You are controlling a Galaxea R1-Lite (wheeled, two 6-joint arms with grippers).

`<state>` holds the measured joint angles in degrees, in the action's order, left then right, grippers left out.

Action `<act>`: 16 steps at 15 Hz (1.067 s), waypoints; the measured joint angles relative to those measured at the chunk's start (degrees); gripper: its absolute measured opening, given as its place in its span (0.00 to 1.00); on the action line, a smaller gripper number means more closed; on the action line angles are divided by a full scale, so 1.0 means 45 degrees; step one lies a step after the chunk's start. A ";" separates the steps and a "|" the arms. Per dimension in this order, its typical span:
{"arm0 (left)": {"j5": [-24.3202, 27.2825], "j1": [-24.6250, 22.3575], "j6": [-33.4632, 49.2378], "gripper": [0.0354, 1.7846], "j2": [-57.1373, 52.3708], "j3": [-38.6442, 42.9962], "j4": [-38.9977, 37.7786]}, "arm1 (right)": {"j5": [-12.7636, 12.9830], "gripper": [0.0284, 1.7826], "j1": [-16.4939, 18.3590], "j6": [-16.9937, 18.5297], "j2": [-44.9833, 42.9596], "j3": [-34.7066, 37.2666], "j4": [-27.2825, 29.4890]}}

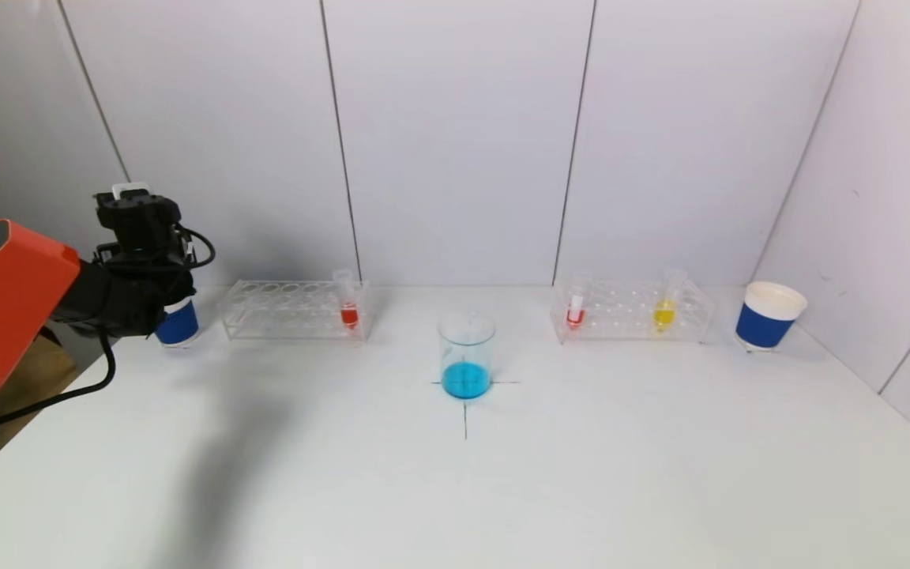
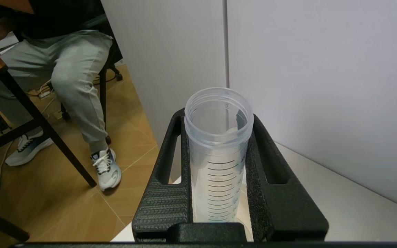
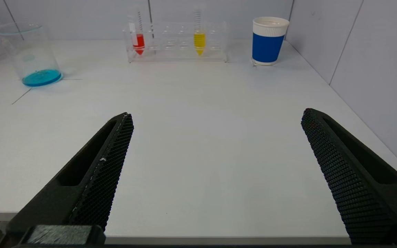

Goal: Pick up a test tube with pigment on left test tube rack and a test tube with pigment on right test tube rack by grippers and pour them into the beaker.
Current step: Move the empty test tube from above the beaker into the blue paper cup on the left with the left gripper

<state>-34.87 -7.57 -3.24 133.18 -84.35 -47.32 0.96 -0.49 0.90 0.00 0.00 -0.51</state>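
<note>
Tube (image 2: 219, 151) empty, clamped in our left pincer (image 2: 219, 172) above left cup (image 1: 178, 322) | right pincer (image 3: 215, 172) wide, nothing in it, high over table (image 3: 198, 137) | step: discard empty | next: right rack's (image 1: 633, 312) yellow tube (image 1: 665, 310) to beaker (image 1: 467, 356).

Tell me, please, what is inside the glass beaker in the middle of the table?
The beaker holds a shallow layer of blue liquid at the bottom; above it the glass looks empty. Nothing covers it, and the top is open.
</note>
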 joint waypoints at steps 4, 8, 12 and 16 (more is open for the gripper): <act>0.0008 -0.0100 0.0000 0.24 0.0412 0.0073 -0.0331 | -0.0005 0.99 -0.0005 0.0000 0.0000 0.0000 0.0000; 0.0024 -0.0184 -0.0019 0.24 0.0572 0.0393 -0.0813 | 0.0000 0.99 -0.0005 0.0000 0.0000 0.0000 0.0000; 0.0038 -0.0173 0.0016 0.24 0.0591 0.0612 -0.0948 | 0.0000 0.99 -0.0005 0.0005 0.0000 0.0000 0.0000; 0.0038 -0.0165 0.0005 0.24 0.0607 0.0821 -0.1170 | 0.0000 0.99 -0.0005 0.0005 0.0000 0.0000 0.0000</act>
<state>-34.69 -8.31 -3.22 135.91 -80.65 -52.59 0.96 -0.51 0.93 0.00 0.00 -0.51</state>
